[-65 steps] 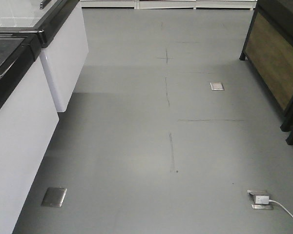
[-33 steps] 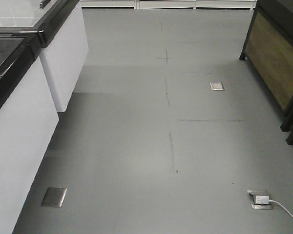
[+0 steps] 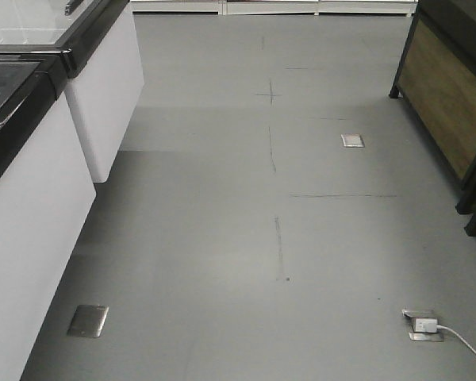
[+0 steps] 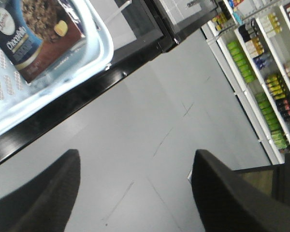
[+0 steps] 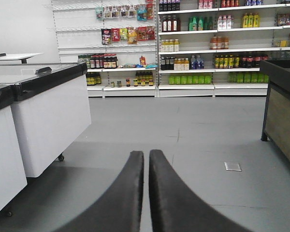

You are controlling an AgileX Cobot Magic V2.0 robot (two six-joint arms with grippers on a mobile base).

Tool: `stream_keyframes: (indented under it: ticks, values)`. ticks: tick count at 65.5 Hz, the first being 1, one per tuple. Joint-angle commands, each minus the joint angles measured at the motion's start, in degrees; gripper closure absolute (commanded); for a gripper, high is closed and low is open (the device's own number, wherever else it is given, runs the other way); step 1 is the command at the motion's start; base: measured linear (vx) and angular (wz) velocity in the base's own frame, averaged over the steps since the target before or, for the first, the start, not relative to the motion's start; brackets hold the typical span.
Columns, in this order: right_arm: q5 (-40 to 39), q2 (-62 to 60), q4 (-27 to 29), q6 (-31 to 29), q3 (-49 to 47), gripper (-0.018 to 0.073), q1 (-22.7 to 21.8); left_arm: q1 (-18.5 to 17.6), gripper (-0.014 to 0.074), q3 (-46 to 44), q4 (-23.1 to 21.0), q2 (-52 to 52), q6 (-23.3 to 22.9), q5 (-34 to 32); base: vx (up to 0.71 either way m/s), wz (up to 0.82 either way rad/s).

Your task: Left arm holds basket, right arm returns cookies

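**Cookies in basket; both end effectors empty**

The left end effector [image 4: 136, 157] is standing released, fingers wide apart and grasping nothing, with the floor [image 4: 150, 111] showing between them. The cookies [image 4: 34, 34] are lying inside the basket [image 4: 102, 50] at the upper left of the left wrist view, well apart from that end effector. The basket is overlapping a black-rimmed freezer [image 4: 87, 92]; whether they are touching cannot be told. The right end effector [image 5: 146, 159] is sitting clenched, fingers almost touching with nothing between them, facing the far shelves [image 5: 208, 48].
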Motion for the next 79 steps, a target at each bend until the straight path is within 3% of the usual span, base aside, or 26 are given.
stream_keyframes:
  ticks: [1, 7, 19, 30, 51, 67, 79]
  values:
    - [-4.18, -0.80, -0.37, -0.32, 1.03, 0.0562, 0.01, 4.31, 0.0130, -1.65, -8.77, 2.48, 4.69, -0.51, 0.00, 0.00]
    - [-4.18, -0.80, -0.37, -0.32, 1.03, 0.0562, 0.01, 7.50, 0.0130, -1.65, -16.22, 5.87, 8.63, -0.37, 0.00, 0.00]
    - [-4.18, -0.80, -0.37, -0.32, 1.03, 0.0562, 0.01, 11.71, 0.0130, -1.65, -36.71, 12.58, 17.68, -0.22, 0.00, 0.00]
    - [-4.18, -0.80, -0.37, -0.32, 1.03, 0.0562, 0.01, 12.19, 0.0130, -1.70, -46.92, 18.88, 22.80, 2.16, 0.00, 0.00]
    - [-4.18, -0.80, -0.37, -0.32, 1.03, 0.0562, 0.01, 11.22, 0.0130, -11.67, -46.73, 28.72, 23.16, 4.51, 0.00, 0.00]
    - [-4.18, -0.80, -0.37, -0.32, 1.03, 0.0562, 0.01, 8.32, 0.0130, -15.39, -45.45, 33.03, 18.47, 4.07, 0.00, 0.00]
    - [-4.18, -0.80, -0.37, -0.32, 1.03, 0.0562, 0.01, 7.38, 0.0132, -15.39, -48.49, 33.79, 18.28, 0.45, 0.00, 0.00]
